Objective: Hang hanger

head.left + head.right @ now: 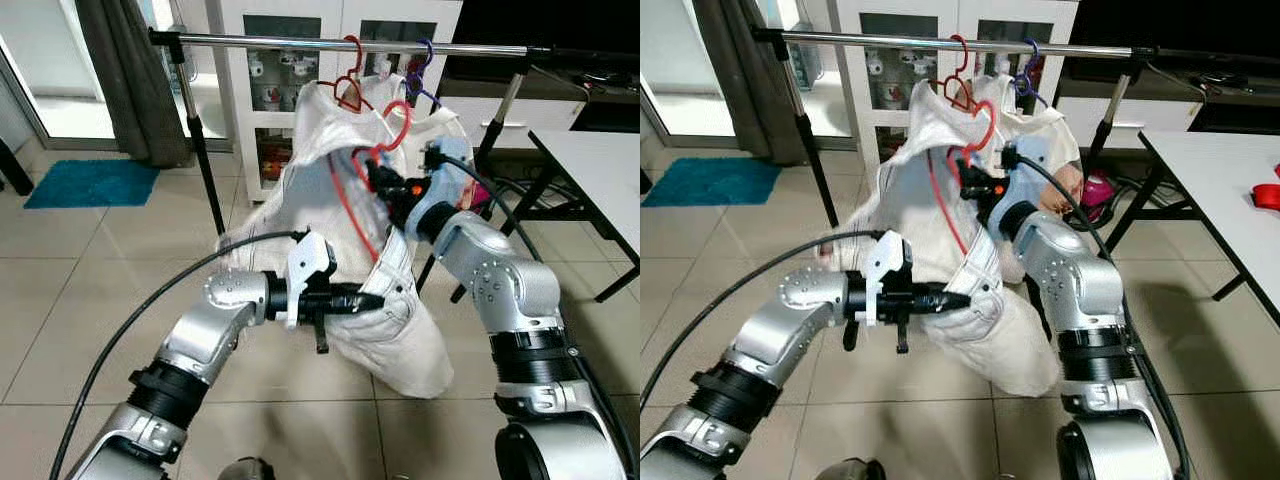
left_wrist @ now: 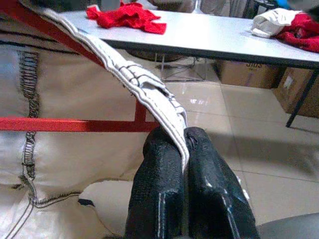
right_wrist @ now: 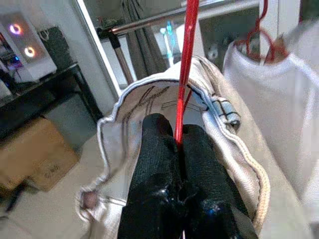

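Left eye view: red hanger [image 1: 392, 125] raised just below the chrome rail [image 1: 330, 43], hook not yet over it; held high presumably so the hook can clear the bar. Right pincer [image 1: 378, 176] clamped on the hanger's thin red wire just under the hook. White garment [image 1: 395, 300] draped on the hanger, heavy cotton-like cloth, creased, sagging well below the rail toward the tiled floor [image 1: 110, 270]. Left pincer [image 1: 372, 300] pinched on a fold of the garment low down, likely to keep the cloth from swinging or dragging. Another red hanger with a white top [image 1: 325, 100] already hooked on the rail, beside a purple hanger [image 1: 424, 62].

Right eye view: same scene; red hook close beneath the rail, white desk [image 1: 1210, 190] off to the right of the rail with a red scrap [image 1: 1267, 196] on it.

Left wrist view: black textured fingers [image 2: 162, 184] closed on a thick stitched hem [image 2: 134, 82], double seam with dark thread; red hanger bar [image 2: 65, 124] flat and straight against the cloth. Grey desk beyond, red cloth [image 2: 127, 15] lying on it.

Right wrist view: fingers [image 3: 154, 149] shut on the thin, glossy red wire [image 3: 187, 59], running straight up toward the rail; garment's waistband rim [image 3: 149, 89] curling round behind, small metal clasp on it.
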`<state>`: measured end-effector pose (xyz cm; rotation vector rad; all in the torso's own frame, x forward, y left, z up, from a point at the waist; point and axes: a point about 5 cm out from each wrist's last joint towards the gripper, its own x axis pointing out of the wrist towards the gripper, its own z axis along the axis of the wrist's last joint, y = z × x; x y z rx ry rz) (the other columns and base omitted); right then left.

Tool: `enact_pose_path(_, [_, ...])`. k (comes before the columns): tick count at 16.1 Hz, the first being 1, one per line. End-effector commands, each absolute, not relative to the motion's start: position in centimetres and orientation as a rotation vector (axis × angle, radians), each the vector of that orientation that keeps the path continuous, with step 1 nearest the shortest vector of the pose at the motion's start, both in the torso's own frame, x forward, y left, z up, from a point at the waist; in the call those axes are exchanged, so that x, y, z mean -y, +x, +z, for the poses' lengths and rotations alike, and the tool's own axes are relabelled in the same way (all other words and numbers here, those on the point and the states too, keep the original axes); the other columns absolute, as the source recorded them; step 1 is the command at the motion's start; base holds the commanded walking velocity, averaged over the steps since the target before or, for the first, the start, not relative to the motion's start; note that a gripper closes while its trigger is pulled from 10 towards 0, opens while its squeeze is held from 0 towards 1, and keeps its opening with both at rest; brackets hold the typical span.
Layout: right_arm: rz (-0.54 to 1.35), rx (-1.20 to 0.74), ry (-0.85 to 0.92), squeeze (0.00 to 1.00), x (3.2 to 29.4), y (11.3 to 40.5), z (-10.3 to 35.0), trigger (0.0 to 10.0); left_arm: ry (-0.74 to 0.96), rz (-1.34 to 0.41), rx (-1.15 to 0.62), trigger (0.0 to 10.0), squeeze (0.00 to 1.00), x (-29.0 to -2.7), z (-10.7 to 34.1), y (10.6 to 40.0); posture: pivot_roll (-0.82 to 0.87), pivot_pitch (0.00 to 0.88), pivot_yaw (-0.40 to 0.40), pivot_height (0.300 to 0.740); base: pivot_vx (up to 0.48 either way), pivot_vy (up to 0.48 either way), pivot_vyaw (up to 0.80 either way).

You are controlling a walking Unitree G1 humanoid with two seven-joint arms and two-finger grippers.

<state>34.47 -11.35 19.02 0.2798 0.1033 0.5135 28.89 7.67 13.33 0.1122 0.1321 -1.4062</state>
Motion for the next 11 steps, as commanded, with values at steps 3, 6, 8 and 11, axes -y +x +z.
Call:
enact_pose_path(3, [0.528, -0.015, 0.243, 0.0, 11.7, 34.0, 20.2, 10.0, 0.109, -1.387, -0.039, 0.0, 0.0, -8.1, 15.8, 29.0, -0.14, 0.0, 0.011, 0.74, 0.0, 0.0, 0.0])
enact_pose_path(6, [0.53, -0.023, 0.2, 0.0, 11.6, 34.0, 19.6, 10.0, 0.13, -1.396, -0.031, 0.0, 0.0, -8.2, 16.2, 28.9, -0.14, 0.0, 0.009, 0.74, 0.0, 0.0, 0.0])
enact_pose_path(8, [0.526, -0.027, 0.154, 0.0, 11.8, 34.0, 19.1, 10.0, 0.149, -1.398, -0.028, 0.0, 0.0, -8.3, 16.5, 28.8, -0.14, 0.0, 0.008, 0.74, 0.0, 0.0, 0.0])
enact_pose_path(11, [0.513, -0.051, 0.087, 0.0, 12.2, 33.8, 18.2, 10.0, 0.174, -1.312, 0.026, 0.0, 0.0, -9.2, 17.7, 29.8, -0.14, 0.0, 0.008, 0.74, 0.0, 0.0, 0.0])
